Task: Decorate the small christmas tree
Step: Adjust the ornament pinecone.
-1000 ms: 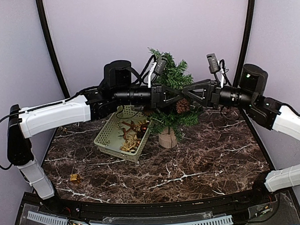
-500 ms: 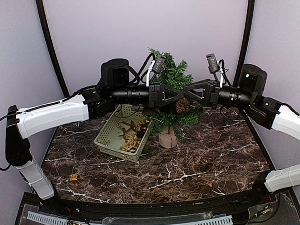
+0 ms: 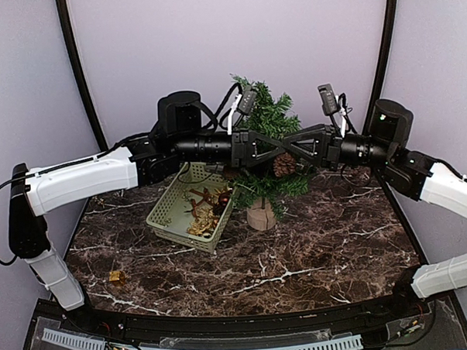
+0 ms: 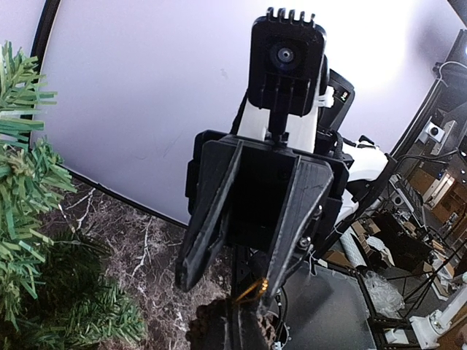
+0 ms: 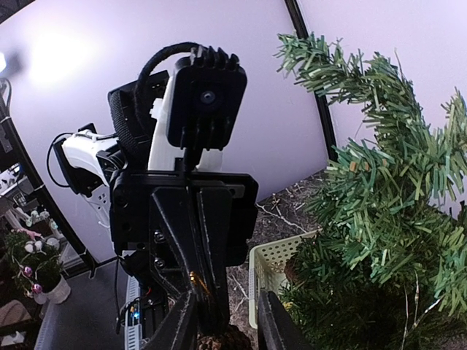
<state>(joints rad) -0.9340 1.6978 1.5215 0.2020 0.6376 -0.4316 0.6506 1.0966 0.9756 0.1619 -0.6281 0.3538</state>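
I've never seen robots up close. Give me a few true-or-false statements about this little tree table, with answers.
1. The small green artificial christmas tree stands upright on a round wooden base. True.
2. The pale green plastic basket is empty. False: gold and brown ornaments lie in it.
3. The two arms are parked far apart. False: the left gripper and right gripper meet tip to tip in front of the tree.
4. A small gold thing lies alone on the dark marble table. True.
5. The brown pinecone lies on the table. False: it is up at the grippers, off the table.
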